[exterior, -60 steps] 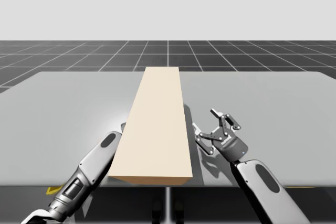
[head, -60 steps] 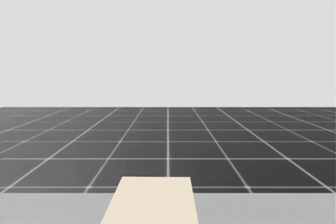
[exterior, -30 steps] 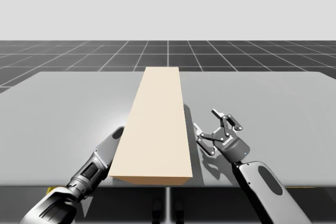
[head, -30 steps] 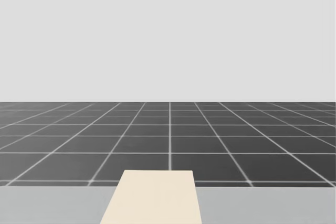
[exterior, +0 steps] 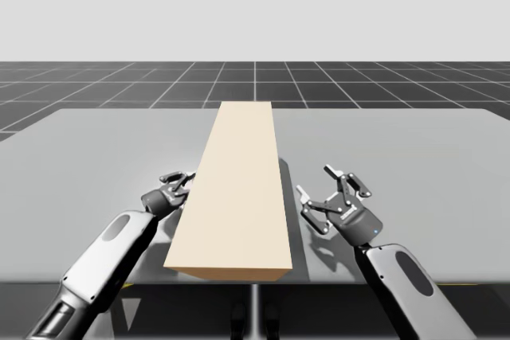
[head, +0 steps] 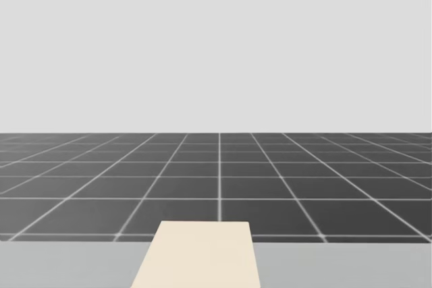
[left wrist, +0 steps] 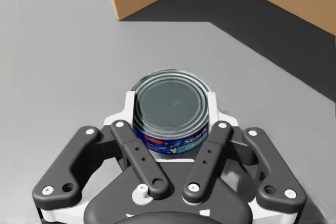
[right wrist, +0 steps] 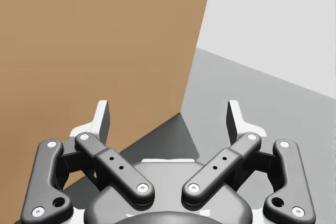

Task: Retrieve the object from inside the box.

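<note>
Left wrist view: the left pincer [exterior: 178, 181] is clasping a short round can [left wrist: 170, 114] with a blue label. Its two pale fingertips [left wrist: 129, 103] are pressing on opposite sides of the can, which is sitting upright with its metal lid facing the camera. The can appears to be resting on the grey counter [exterior: 103, 149] rather than hanging above it, though contact under its base cannot be confirmed. Brown walls of the box [exterior: 239, 189] are showing ahead of the can and off to one side, with a dark shaded patch lying between them. The can is sitting on lit grey surface short of that shade.

High view: the long pale box is lying lengthwise down the middle of the counter, and the left pincer is working just beside its left long wall. The right pincer [right wrist: 168, 114] is hovering near the right long wall with its fingers spread wide and nothing between them.

Judged step: the grasp is made and the withdrawal is well along. The next move is calling for a steady lift and a pull away from the box wall. The squeeze should be kept even so the smooth can is not slipping, and the left arm should be kept off the box.
</note>
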Controlling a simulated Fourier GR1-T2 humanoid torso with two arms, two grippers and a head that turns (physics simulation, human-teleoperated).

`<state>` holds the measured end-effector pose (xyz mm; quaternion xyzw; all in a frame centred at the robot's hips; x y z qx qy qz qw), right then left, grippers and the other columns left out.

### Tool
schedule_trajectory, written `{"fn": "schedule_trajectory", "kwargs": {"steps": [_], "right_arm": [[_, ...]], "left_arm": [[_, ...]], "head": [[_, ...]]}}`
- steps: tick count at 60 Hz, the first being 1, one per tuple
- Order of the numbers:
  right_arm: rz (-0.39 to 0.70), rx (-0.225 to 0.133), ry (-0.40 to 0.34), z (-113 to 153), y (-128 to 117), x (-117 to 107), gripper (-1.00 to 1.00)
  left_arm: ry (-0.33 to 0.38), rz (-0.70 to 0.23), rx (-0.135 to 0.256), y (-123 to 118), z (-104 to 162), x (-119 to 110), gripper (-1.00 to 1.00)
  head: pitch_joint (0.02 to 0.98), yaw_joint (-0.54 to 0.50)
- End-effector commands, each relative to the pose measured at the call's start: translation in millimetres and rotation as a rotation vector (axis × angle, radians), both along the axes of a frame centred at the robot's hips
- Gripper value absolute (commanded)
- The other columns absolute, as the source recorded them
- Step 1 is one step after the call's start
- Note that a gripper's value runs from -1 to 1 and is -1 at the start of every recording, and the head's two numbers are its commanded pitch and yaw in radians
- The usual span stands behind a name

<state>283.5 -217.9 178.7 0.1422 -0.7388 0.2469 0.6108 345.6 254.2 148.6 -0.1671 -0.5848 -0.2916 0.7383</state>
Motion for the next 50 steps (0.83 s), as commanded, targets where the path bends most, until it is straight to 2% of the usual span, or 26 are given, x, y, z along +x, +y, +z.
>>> {"fn": "schedule_trajectory", "kwargs": {"steps": [1,9,15,33,44,50], "right_arm": [[-0.006,0.002,0.003,0.8,-2.8,1.5,-1.0],[-0.01,0.003,0.004,1.2,-3.8,2.2,-1.0],[-0.014,0.003,0.007,1.3,-4.6,2.9,-1.0],[-0.018,0.0,0.013,1.0,-5.6,3.8,-1.0],[-0.017,0.002,0.015,1.3,-6.9,3.9,-1.0],[-0.016,0.022,0.025,1.5,-7.8,7.6,-1.0]], "left_arm": [[-0.038,-0.015,0.001,41.6,15.9,-16.7,0.99],[-0.055,0.033,0.007,61.1,21.6,-26.0,1.0],[-0.097,0.057,0.005,70.9,41.7,-28.9,1.0],[-0.282,0.101,0.043,88.4,149.1,-7.1,1.0],[-0.361,0.109,0.062,83.8,199.6,4.5,1.0],[-0.416,0.115,0.069,76.1,228.0,7.8,1.0]], "head": [[0.117,0.01],[0.108,0.01],[0.1,0.02],[0.095,0.01],[0.095,0.01],[0.094,0.01]]}}
